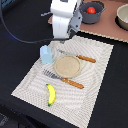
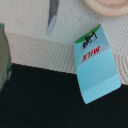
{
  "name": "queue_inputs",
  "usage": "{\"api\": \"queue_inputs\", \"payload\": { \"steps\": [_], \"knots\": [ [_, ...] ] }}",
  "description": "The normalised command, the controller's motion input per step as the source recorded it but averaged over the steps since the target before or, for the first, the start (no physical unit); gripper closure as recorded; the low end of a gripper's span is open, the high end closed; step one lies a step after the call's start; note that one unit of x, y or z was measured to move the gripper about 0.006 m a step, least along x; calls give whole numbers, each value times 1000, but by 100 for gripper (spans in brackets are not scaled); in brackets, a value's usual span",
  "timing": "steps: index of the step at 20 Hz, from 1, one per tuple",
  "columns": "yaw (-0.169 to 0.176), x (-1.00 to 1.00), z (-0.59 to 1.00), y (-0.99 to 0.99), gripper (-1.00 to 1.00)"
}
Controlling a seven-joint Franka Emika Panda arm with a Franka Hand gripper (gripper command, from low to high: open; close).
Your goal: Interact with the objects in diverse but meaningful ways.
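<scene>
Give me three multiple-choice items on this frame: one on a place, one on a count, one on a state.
1. Where is the tomato?
A. in the grey pot
B. on the plate
C. beside the banana

2. How many pieces of cutlery lie beside the plate?
A. one
B. two
C. four

3. How is the milk carton placed?
A. inside the pot
B. lifted above the mat
C. resting at the placemat's edge

Answers: 1 A, red shows inside the pot's rim. 2 B, a knife and a fork flank the plate. 3 C, the wrist view shows the carton half over the mat's border.
</scene>
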Motion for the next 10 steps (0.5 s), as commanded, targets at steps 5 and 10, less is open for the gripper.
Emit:
{"api": "queue_inputs", "payload": {
  "steps": [5,10],
  "knots": [
    [74,-640,-259,-281,-100],
    [70,-338,-22,-72,-100]
  ]
}}
